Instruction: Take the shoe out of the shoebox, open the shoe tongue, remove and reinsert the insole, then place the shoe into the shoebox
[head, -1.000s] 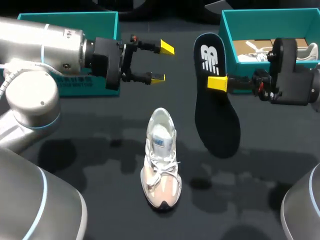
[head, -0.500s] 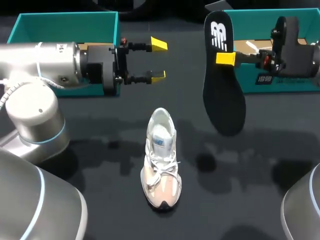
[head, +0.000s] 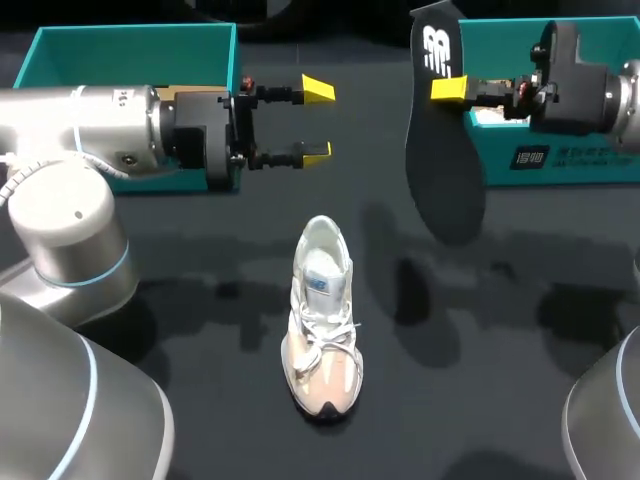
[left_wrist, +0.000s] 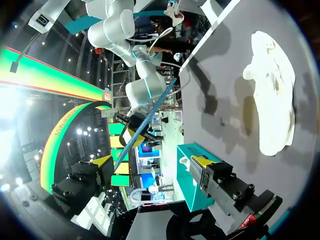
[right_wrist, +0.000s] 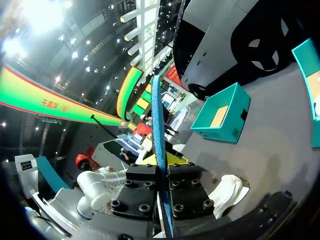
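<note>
The right gripper (head: 450, 88) pinched the black insole (head: 445, 180) tight and held it up high, probably so it could go back inside. The shoe (head: 322, 315) sat on the table (head: 200, 330), opening up, ready for it. The left gripper (head: 318, 122) hung spread wide, holding nothing.

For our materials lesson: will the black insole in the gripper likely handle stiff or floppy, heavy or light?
Probably fairly stiff: pinched near one end by the right gripper, the insole hangs almost straight. Likely light: edge-on in the right wrist view it looks thin.
</note>
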